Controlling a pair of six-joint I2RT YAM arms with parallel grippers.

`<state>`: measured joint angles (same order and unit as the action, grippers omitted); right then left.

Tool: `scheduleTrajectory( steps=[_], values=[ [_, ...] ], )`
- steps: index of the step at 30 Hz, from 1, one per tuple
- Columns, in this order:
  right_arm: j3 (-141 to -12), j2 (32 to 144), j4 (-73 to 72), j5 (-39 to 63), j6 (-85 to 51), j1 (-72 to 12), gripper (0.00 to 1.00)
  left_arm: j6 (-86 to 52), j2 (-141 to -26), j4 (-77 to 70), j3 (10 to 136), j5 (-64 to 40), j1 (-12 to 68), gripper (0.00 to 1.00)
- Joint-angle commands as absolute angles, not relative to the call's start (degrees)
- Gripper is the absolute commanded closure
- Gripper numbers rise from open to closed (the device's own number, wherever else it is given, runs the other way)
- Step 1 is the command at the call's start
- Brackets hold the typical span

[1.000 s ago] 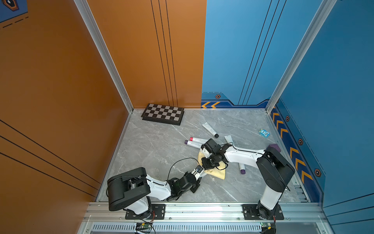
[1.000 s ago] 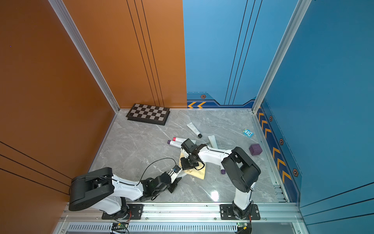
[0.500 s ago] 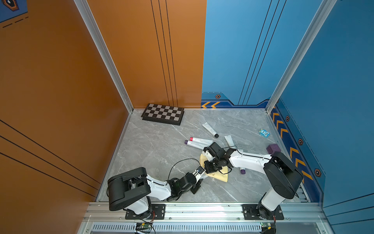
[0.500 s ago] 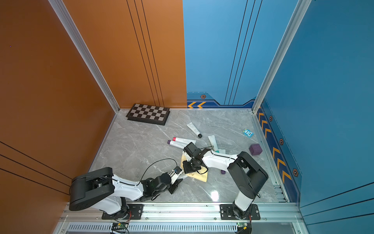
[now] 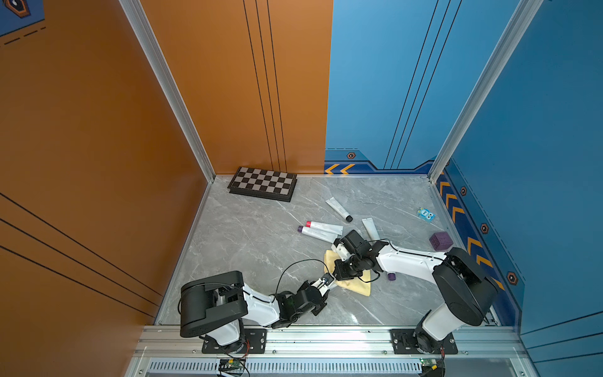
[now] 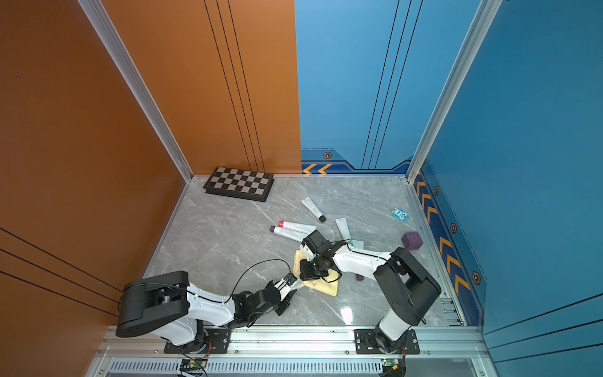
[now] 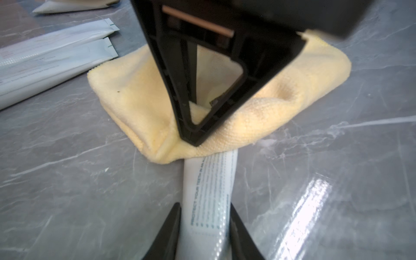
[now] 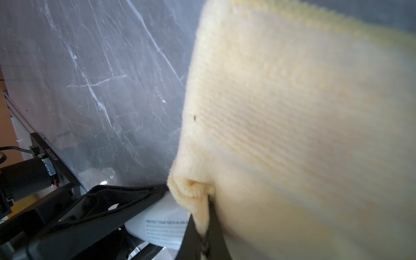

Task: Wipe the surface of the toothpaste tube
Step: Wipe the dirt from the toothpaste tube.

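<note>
A white toothpaste tube (image 7: 209, 191) with blue print lies low over the grey marble floor, and my left gripper (image 7: 204, 206) is shut on its end. Its far part is hidden under a folded yellow cloth (image 7: 135, 90). My right gripper (image 8: 203, 225) is shut on a fold of that cloth (image 8: 292, 123) and presses it down on the tube (image 8: 162, 225). In both top views the left gripper (image 5: 327, 281) (image 6: 291, 283) and the right gripper (image 5: 339, 271) (image 6: 306, 271) meet tip to tip at the cloth's (image 5: 355, 286) (image 6: 326, 288) near-left edge.
Four more tubes (image 5: 321, 228) (image 5: 339, 209) (image 5: 370, 227) lie just behind the right wrist. A chessboard (image 5: 262, 183) rests at the back wall. A purple cube (image 5: 440, 240), a small blue box (image 5: 426, 214) and a purple cap (image 5: 391, 276) sit to the right.
My right gripper has dragged the cloth to the right and toward the front edge. The left arm has moved a little the same way with the tube.
</note>
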<state>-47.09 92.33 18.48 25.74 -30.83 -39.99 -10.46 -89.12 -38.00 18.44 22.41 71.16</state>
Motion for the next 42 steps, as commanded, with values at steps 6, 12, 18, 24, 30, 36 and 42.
scheduleTrajectory(
  steps=[6,12,18,24,30,36,42],
  values=[
    [-41.62,90.27,31.36,22.01,-32.27,-34.24,1.0,-8.33,-93.89,-33.49,19.86,31.73,73.79,0.73],
    [-40.99,90.13,30.43,24.6,-32.73,-36.27,1.0,-6.77,-95.56,-33.48,20.86,35.68,75.69,0.73],
    [-40.35,88.08,30.5,24.42,-33.3,-36.42,1.0,-4.81,-98.97,-33.39,22.99,40.58,78.34,0.74],
    [-39.94,87.68,29.88,25.69,-33.76,-38.99,1.0,-4.75,-99.32,-33.39,23.14,40.96,78.75,0.74],
    [-40.15,88.3,25.64,29.82,-36.92,-46.41,1.0,-5.11,-98.89,-33.39,22.94,40.96,78.32,0.73],
    [-40.24,91.88,29.5,21.98,-34.61,-44.18,1.0,-5.39,-97.92,-33.47,22.29,40.96,78.11,0.73],
    [-40.4,87.19,33.01,12.73,-34.28,-35.12,1.0,-5.38,-98.05,-33.49,22.31,40.96,78.07,0.73]
  ],
)
